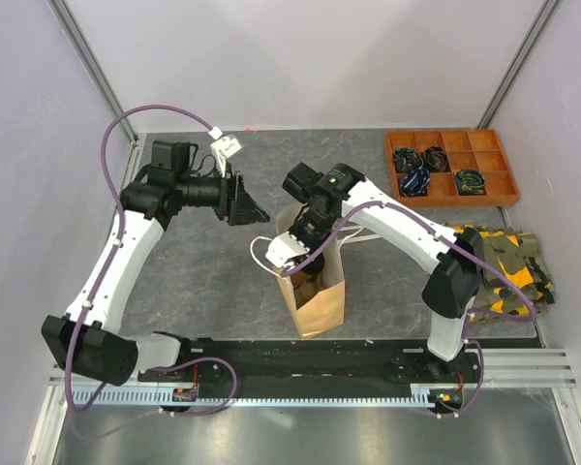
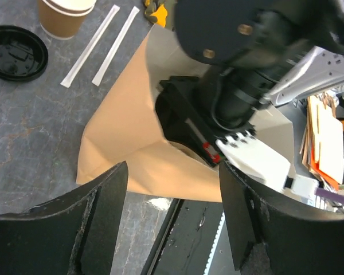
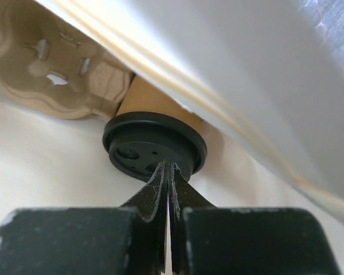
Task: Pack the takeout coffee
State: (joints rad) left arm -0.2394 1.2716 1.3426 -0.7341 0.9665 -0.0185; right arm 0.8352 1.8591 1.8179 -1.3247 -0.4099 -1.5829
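Note:
A tan paper bag [image 1: 320, 300] with white handles stands at the table's near centre. My right gripper [image 3: 168, 166] is down inside it, shut, its tips resting against the black lid [image 3: 143, 143] of a kraft cup [image 3: 140, 97]. That cup sits beside the brown pulp carrier [image 3: 40, 63] in the bag. My left gripper [image 2: 173, 169] hangs open and empty just left of the bag [image 2: 132, 132], with nothing between its fingers. Another kraft cup [image 2: 63, 14] stands uncovered on the table, a loose black lid [image 2: 16, 51] lying beside it.
Two white paper-wrapped sticks [image 2: 89, 46] lie next to the open cup. An orange compartment tray [image 1: 450, 167] holding rolled neckties sits at the back right. A camouflage cloth [image 1: 504, 266] lies at the right edge, by the right arm's base.

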